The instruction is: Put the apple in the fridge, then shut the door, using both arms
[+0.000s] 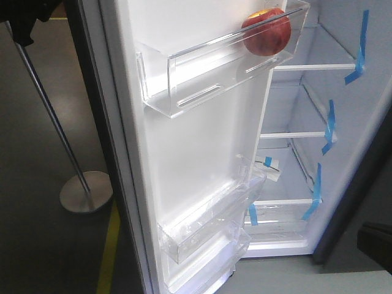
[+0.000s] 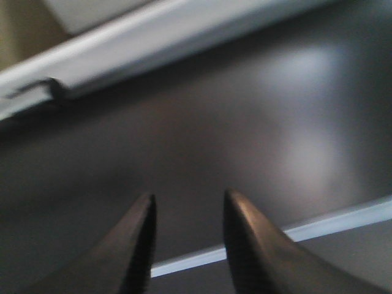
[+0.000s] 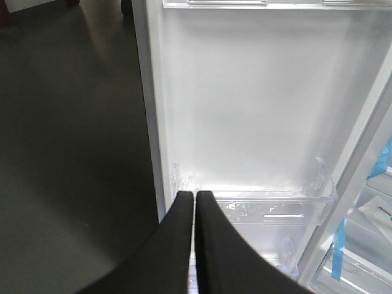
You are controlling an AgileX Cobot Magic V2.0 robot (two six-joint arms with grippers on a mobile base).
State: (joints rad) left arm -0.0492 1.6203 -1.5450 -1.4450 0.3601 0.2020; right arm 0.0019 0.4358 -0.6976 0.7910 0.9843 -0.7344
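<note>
In the front view we see the apple [image 1: 266, 30] sitting in the top bin [image 1: 184, 86] of the open door [image 1: 202, 159], beside the fridge [image 1: 367, 122] shelves.

From the left wrist, the left gripper [image 2: 188, 205] is empty with its fingers apart. It faces a dark grey panel [image 2: 245, 122], probably the door's outer face, so we judge this arm the nearer one for pushing.

From the right wrist, the right gripper [image 3: 195, 199] has its fingers pressed together and points at the lining's lower bin [image 3: 275, 205].

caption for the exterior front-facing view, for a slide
Apple sits in the top bin of the open fridge door; blue-taped shelves behind.
</note>
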